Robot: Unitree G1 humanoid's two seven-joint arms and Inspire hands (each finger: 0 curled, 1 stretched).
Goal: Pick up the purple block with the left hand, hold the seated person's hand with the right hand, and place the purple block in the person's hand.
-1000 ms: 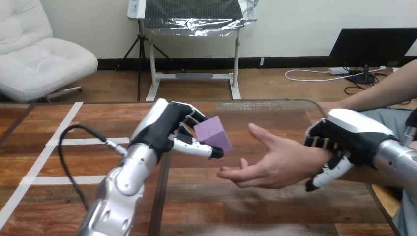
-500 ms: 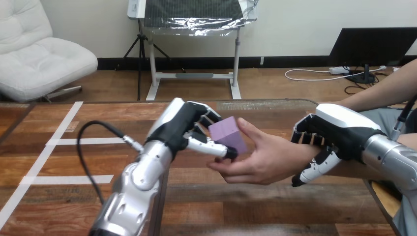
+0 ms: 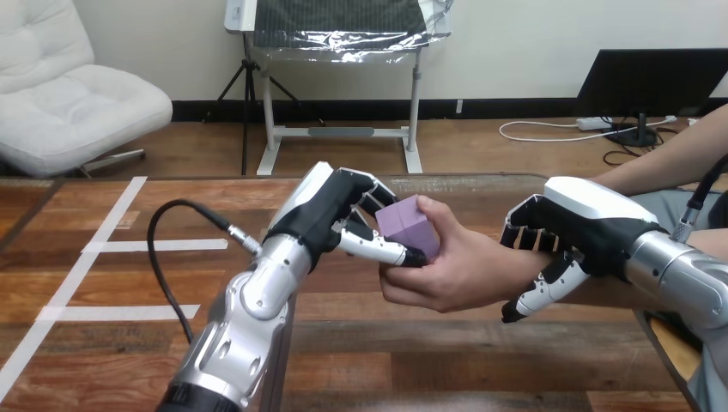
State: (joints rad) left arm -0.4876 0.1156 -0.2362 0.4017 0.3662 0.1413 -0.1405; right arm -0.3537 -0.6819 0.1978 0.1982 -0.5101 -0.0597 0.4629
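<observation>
Left forearm (image 3: 245,318), silver and jointed, rises from the bottom edge.

Left robot hand (image 3: 330,215): clamped on the purple block (image 3: 410,225), thumb across the near face, fingers curled behind it.

Block: matte, flat-faced, sharp-edged, roughly cubic, so no clear long axis. It sits just right of the left palm, raised off the tabletop (image 3: 103,283).

Person's hand (image 3: 459,270): cups the block from the right and beneath. Both hands are on it.

Judgement: the block lies inside the person's palm, so the coming move is a release, with the fingers opening away leftward.

Right robot hand (image 3: 592,227), further right: fingers over the person's wrist, thumb under. It appears closed round the wrist, though the contact is partly hidden.

Tabletop: glossy dark wood planks, with white tape lines (image 3: 112,246) at left.
</observation>
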